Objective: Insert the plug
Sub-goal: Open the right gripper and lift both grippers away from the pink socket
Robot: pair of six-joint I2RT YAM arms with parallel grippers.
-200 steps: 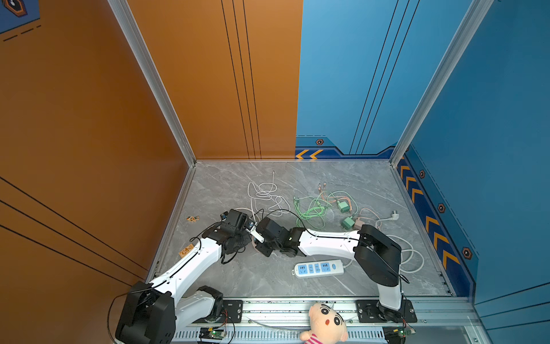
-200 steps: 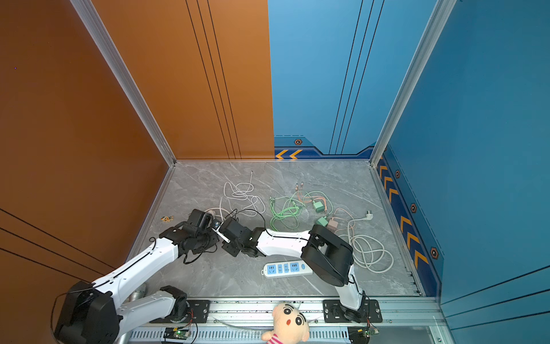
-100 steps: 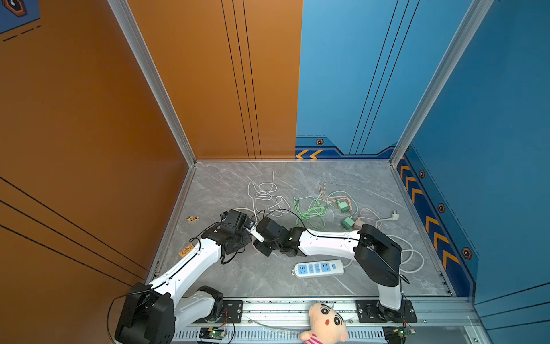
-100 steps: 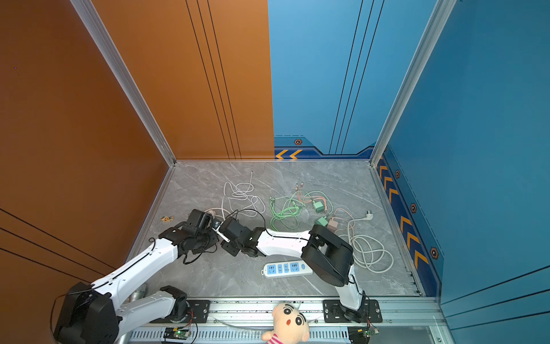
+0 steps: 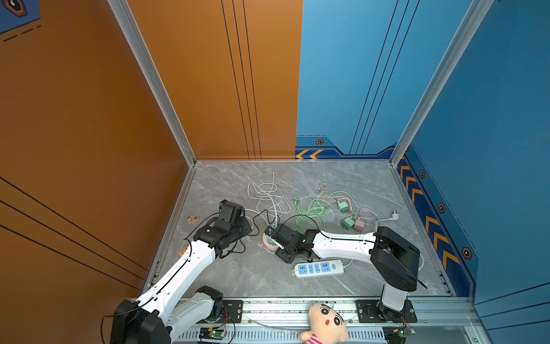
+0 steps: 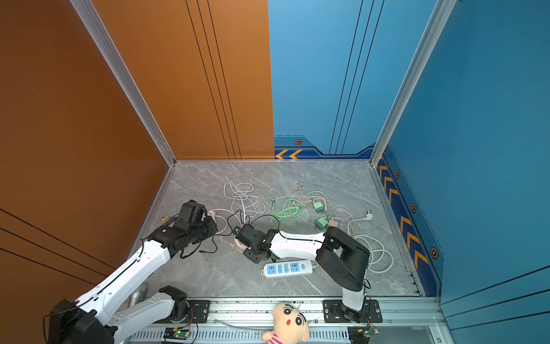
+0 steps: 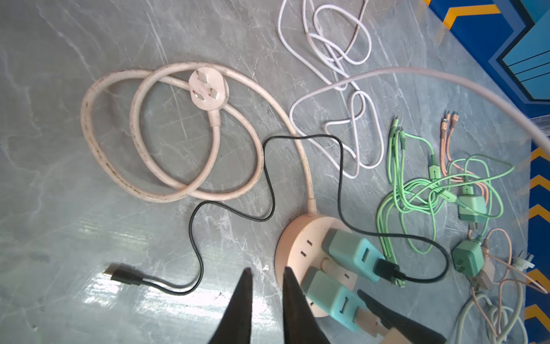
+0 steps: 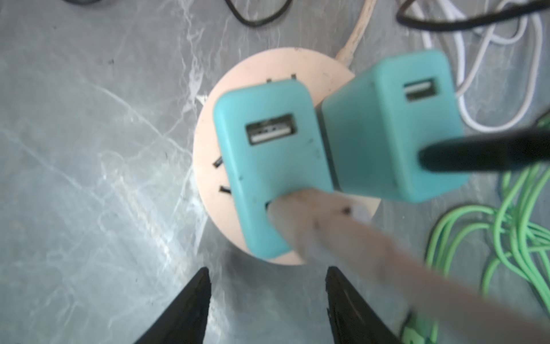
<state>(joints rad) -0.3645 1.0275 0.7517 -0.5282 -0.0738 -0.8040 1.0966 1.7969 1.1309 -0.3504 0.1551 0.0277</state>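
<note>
A round pink socket lies on the grey floor with two teal chargers standing plugged into it. The far charger carries a black cable's plug. In the near charger sits a pale pink cable's plug, below an empty port. My right gripper hovers open just short of the socket, nothing between its fingers. Well above the floor, left of the socket, my left gripper shows a narrow gap and holds nothing.
The socket's own thick pink cord loops to a three-pin plug. The black cable's free end lies to one side. White cable, green cables and chargers lie behind. A white power strip lies in front, a doll on the rail.
The right gripper's jaws have spread wide apart, letting go by the near charger. The left gripper's jaws have parted slightly. Both arms have visibly shifted.
</note>
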